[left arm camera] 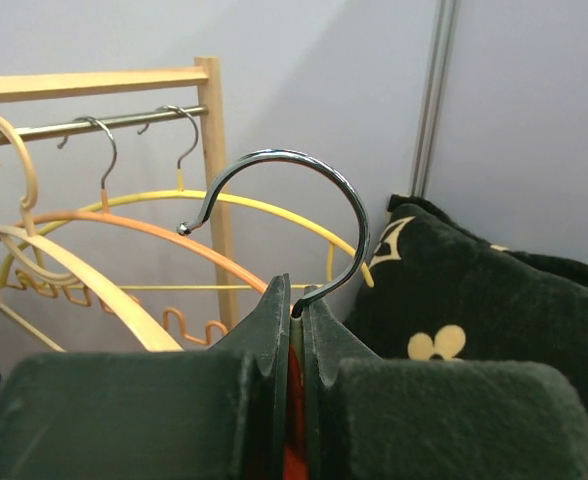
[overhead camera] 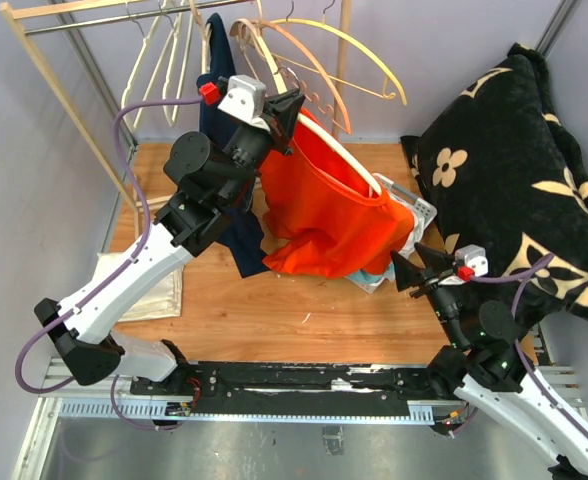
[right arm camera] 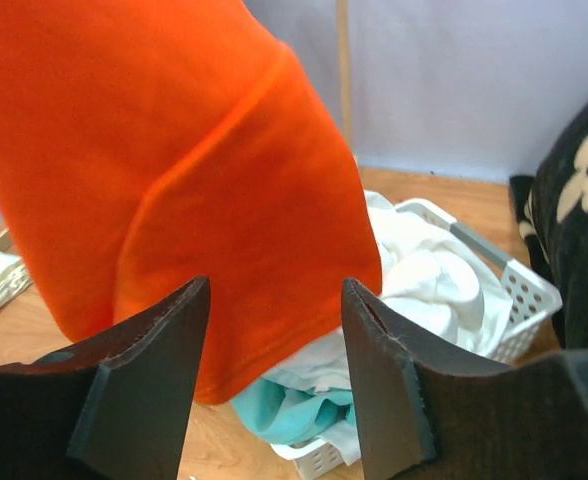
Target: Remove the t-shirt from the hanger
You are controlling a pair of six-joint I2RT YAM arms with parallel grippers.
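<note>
An orange t-shirt [overhead camera: 324,210] hangs on a cream hanger [overhead camera: 352,160] held up over the wooden table. My left gripper [overhead camera: 292,108] is shut on the hanger's neck, just below its metal hook [left arm camera: 304,165]; in the left wrist view the gripper [left arm camera: 296,300] pinches the cream neck, with orange cloth showing beneath. My right gripper [overhead camera: 406,270] stands open, low at the shirt's right side. In the right wrist view the t-shirt [right arm camera: 194,150] hangs just beyond the gripper [right arm camera: 274,290], with nothing between the fingers.
A white basket [overhead camera: 421,212] [right arm camera: 519,275] of white and teal clothes sits behind the shirt's lower edge. A black flowered blanket [overhead camera: 514,170] fills the right. A rack [overhead camera: 174,20] with several hangers stands at the back left, a navy garment [overhead camera: 236,235] hanging below it.
</note>
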